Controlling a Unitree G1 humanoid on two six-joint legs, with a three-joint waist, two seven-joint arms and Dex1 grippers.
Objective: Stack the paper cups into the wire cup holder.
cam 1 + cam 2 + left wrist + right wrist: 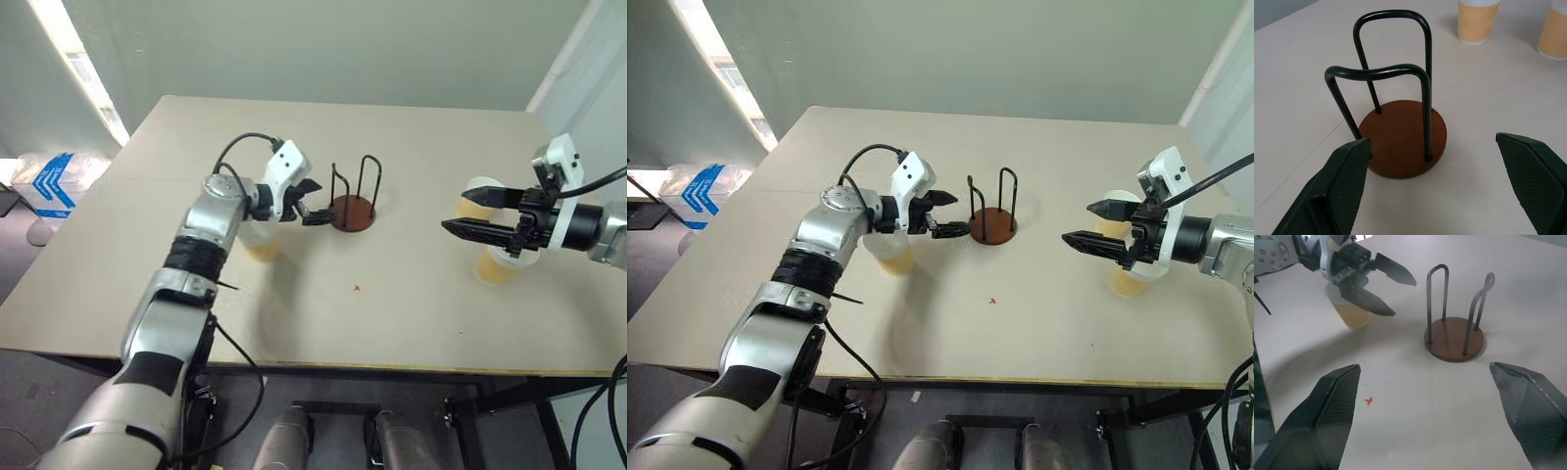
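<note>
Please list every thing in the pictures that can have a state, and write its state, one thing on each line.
wire cup holder: upright on the table, no cup in it.
left cup: standing on the table, partly behind the left arm.
two right cups: standing on the table, outside the holder.
left gripper: open, holding nothing, beside the holder.
right gripper: open, holding nothing.

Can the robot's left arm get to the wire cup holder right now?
Probably yes. The left end effector is open and sits right beside the wire cup holder, with bare table between them and no cup in the way.
</note>
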